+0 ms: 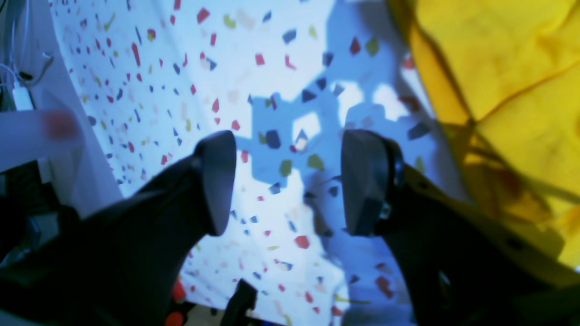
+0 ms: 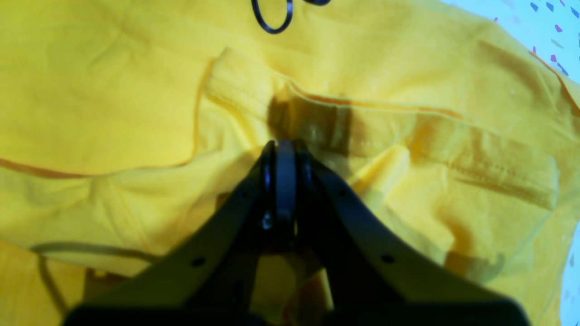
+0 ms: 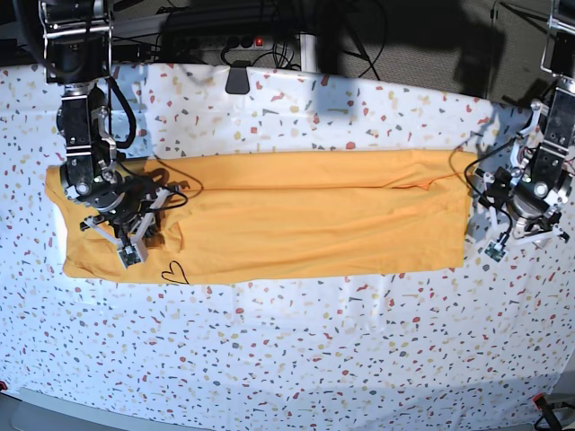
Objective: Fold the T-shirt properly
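right fingers [image 2: 285, 156] pinched together on a t-shirt [image 3: 269, 215] hem fold — left fingers [image 1: 222, 181] spread, just beside it

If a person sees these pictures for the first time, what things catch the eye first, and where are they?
First comes the T-shirt, a long yellow-orange band folded lengthwise across the speckled tablecloth, with a small black heart outline near its front edge. The right gripper is over the shirt's end at the base view's left, jaws shut, tips on a stitched hem. The left gripper hangs open above bare cloth beside the opposite end.

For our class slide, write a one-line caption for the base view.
Yellow-orange T-shirt folded lengthwise on terrazzo-patterned table; right gripper shut on it.
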Available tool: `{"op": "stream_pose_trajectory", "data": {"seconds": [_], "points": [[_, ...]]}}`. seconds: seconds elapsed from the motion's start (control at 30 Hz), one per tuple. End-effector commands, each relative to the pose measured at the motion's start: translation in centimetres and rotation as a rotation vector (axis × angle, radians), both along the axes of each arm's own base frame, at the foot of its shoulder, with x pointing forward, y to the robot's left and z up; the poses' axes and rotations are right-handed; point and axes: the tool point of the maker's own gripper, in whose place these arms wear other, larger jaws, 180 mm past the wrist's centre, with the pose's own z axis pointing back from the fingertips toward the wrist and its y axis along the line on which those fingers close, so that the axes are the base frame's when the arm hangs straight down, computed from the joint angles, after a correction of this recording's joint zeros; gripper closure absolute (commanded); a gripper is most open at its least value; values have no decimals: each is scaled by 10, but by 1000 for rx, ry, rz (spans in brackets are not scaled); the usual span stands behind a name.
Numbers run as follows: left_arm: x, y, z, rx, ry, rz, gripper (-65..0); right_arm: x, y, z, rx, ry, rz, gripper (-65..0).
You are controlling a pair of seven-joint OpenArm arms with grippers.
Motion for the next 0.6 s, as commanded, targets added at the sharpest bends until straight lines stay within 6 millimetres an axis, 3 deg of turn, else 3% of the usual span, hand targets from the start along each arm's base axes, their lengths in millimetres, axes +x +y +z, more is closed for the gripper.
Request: {"op": "stream_pose_trajectory", "data": {"seconds": [0.0, 0.07, 0.3, 0.5, 0.57], "points": [[16, 10, 25, 26, -85, 14, -356, -2, -12, 0, -37, 31, -23, 0], [25, 7, 38, -13, -145, 27, -356, 5, -7, 9, -16, 4, -18, 0], [60, -38, 93, -380, -284, 28, -356, 19, 12, 64, -55, -82, 29, -20], [66, -52, 100, -450, -282, -5, -356, 32, 37, 123, -47, -228, 84, -395], [64, -58, 94, -485, -253, -19, -356, 32, 43, 132, -11, -203, 82, -430]]}}
